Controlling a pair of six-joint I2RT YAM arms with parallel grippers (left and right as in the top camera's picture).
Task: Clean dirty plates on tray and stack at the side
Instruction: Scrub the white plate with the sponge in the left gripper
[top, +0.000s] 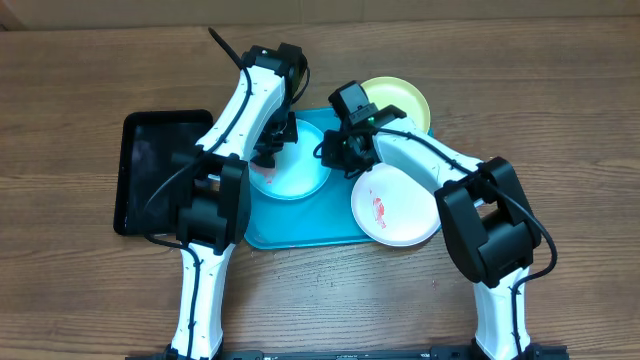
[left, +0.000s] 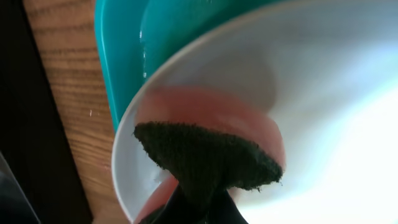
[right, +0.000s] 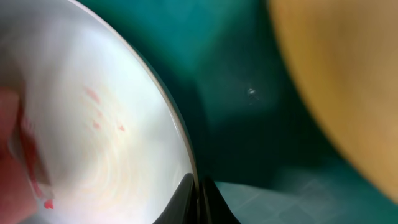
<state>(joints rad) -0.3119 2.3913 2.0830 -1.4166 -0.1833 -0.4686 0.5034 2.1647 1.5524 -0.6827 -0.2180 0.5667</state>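
Left gripper (top: 268, 158) is down over the blue plate (top: 305, 178), clamped on a dark and pink pad (left: 205, 158). The left wrist view shows the pad pressed flat on the plate's inner surface, pink side down, near the plate's left rim. Left fingers are barely visible there, only dark shapes at the bottom edge pinching the pad. Blue plate lies on the left half of the tray (top: 300, 232), inside the rim. It looks nearly white in both wrist views. Right gripper (right: 200, 198) is at the blue plate's right edge, fingers closed to a thin slit with the plate rim between them, so it grips the blue plate. A few small red specks show on the plate surface in the right wrist view. White plate (top: 405, 215) sits at the tray's right edge, part over the tray and part over the table (top: 80, 290), flat, with a red smear (top: 380, 208) in its middle. Yellow plate (top: 405, 100) is at the tray's far right corner, partly hidden by the right arm. Cannot tell if it rests on the tray rim or just beside it. No smear visible on it. Black tray (top: 150, 170) lies left of the tray, just beside it, partly under the left arm.
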